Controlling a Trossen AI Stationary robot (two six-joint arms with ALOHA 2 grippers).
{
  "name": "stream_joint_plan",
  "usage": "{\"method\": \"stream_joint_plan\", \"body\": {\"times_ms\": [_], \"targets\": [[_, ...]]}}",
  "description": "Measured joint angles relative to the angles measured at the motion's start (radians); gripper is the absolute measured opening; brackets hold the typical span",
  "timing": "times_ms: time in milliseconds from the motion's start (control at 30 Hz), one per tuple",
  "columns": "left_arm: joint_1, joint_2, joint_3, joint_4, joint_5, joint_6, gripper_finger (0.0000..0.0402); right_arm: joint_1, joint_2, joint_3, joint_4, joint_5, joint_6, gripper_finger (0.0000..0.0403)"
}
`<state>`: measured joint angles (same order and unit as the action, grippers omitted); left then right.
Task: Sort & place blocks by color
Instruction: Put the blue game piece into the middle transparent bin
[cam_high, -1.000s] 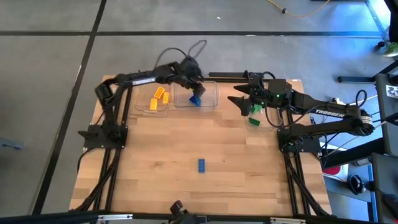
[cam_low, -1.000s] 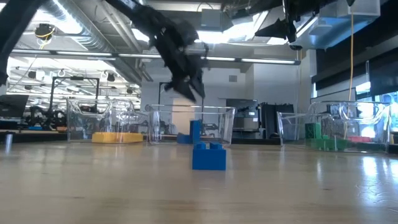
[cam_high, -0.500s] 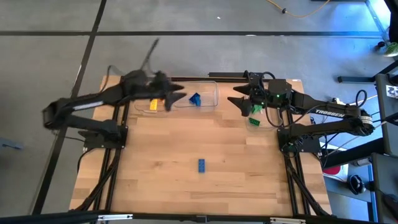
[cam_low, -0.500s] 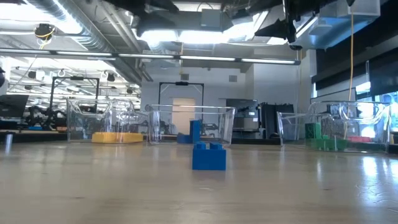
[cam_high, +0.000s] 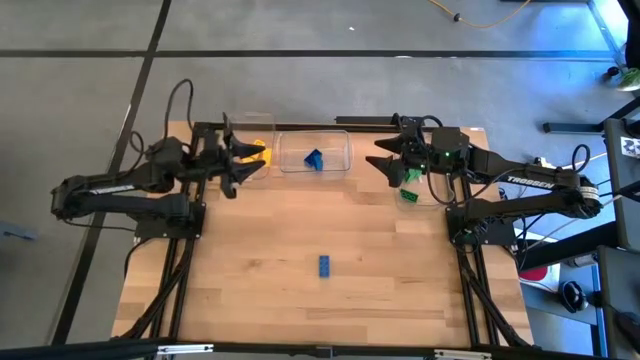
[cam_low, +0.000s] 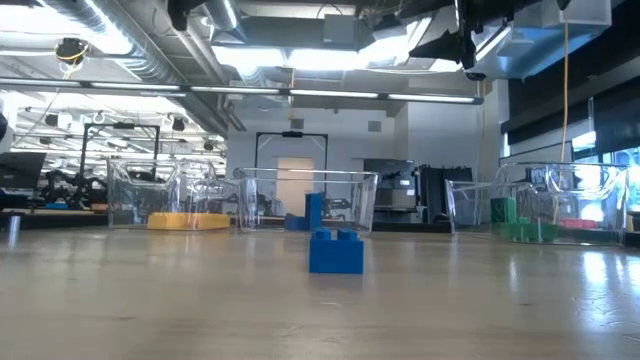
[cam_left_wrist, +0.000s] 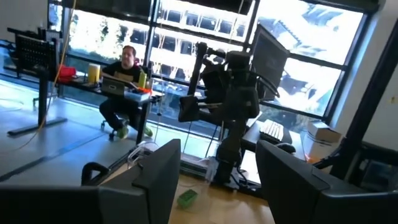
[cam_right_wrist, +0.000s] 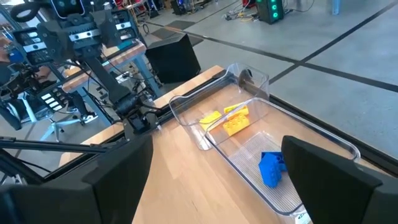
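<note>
One blue block (cam_high: 325, 265) lies alone on the wooden table, mid-front; it also shows in the low view (cam_low: 335, 250). More blue blocks (cam_high: 313, 158) lie in the clear middle bin (cam_high: 340, 140). Yellow blocks (cam_right_wrist: 227, 120) lie in the left bin, and green blocks (cam_high: 409, 194) in the right bin. My left gripper (cam_high: 245, 170) is open and empty, high over the left bin, pointing toward the table's right. My right gripper (cam_high: 380, 160) is open and empty, raised between the middle and right bins.
The three clear bins stand in a row along the table's far edge (cam_low: 310, 205). The wood around the lone blue block is bare. Both arm bases stand at the table's left and right sides. A person sits at a desk beyond the table (cam_left_wrist: 127, 74).
My left gripper has swung away from above the middle bin toward the table's left edge. It has risen out of most of the low view and now hangs over the left bin. The blue blocks stay in the middle bin.
</note>
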<state>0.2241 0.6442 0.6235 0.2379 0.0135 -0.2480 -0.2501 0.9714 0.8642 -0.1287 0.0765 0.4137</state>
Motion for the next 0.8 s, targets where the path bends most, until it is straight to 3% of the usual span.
{"method": "stream_joint_plan", "body": {"times_ms": [467, 800], "targets": [[0.000, -0.003, 0.000, 0.006, 0.008, -0.005, 0.0197, 0.000, 0.000, 0.000, 0.007, -0.005, 0.002, 0.0355], [0.000, -0.019, 0.001, 0.024, 0.030, -0.012, 0.0197, 0.000, 0.005, 0.000, 0.075, -0.116, 0.040, 0.0355]]}}
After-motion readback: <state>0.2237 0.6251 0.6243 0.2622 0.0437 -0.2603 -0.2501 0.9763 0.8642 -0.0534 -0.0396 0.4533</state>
